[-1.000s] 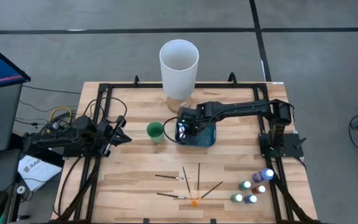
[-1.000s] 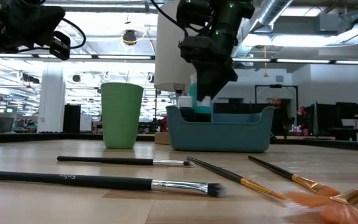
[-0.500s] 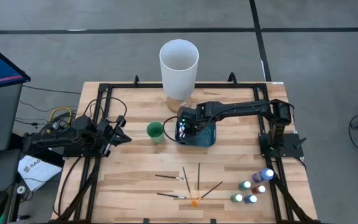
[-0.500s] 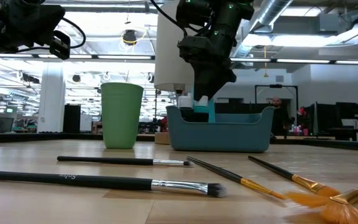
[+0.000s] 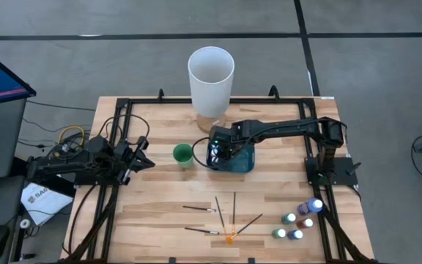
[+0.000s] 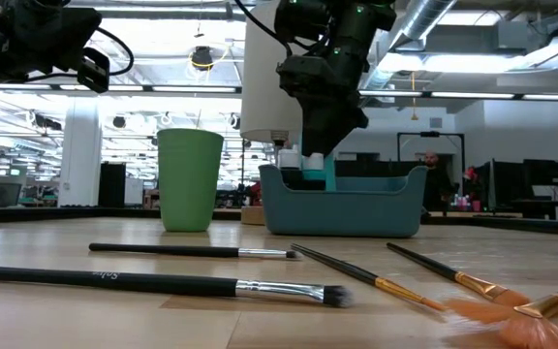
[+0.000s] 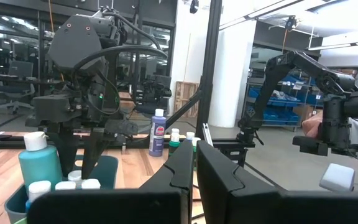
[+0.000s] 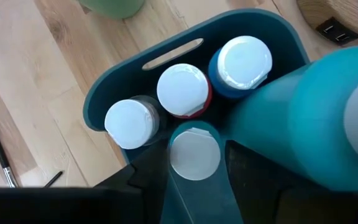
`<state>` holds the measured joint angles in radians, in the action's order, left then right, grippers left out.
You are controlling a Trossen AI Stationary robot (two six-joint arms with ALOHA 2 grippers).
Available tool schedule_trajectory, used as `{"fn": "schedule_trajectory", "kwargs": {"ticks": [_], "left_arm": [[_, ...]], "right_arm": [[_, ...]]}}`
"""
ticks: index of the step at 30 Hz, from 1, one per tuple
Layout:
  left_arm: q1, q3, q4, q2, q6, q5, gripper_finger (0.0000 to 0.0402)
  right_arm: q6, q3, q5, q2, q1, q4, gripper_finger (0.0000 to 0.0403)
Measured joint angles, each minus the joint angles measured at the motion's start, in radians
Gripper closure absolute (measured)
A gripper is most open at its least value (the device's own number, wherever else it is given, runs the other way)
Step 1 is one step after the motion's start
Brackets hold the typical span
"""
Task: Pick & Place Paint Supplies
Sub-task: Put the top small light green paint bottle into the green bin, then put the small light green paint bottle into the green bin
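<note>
Plastic smooth and rounded sits between my right gripper (image 8: 194,163) fingers: a small teal bottle (image 8: 194,152) with a flat pale cap, standing inside the dark blue tub (image 8: 114,93). My jaws stand parted on either side of it; whether they touch, I cannot tell. Three capped bottles crowd beside it. My left gripper (image 7: 194,163), pressed closed, waits over the wooden table's (image 5: 160,213) left edge. Thin brushes (image 5: 222,216) lie near the front.

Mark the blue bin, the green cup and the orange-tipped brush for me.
blue bin (image 6: 376,208): low view, on its front wall.
green cup (image 6: 190,184): low view, mid-wall of the cup.
orange-tipped brush (image 5: 231,237): high view, on the orange bristle tip.
</note>
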<state>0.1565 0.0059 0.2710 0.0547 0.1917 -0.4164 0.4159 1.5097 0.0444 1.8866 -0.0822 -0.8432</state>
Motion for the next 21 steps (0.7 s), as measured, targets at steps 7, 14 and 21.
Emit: {"fn": "schedule_trajectory", "kwargs": {"ticks": [7,14,21], "left_arm": [[0.0,0.0,0.0,0.0,0.0,0.0,0.0394],[0.0,0.0,0.0,0.0,0.0,0.0,0.0394],[0.0,0.0,0.0,0.0,0.0,0.0,0.0394]], "right_arm": [[-0.007,0.0,-0.021,0.0,0.0,-0.002,0.0227],[0.001,0.0,-0.022,0.0,0.0,-0.012,0.0214],[0.004,0.0,-0.022,-0.01,-0.001,-0.021,0.0223]]}}
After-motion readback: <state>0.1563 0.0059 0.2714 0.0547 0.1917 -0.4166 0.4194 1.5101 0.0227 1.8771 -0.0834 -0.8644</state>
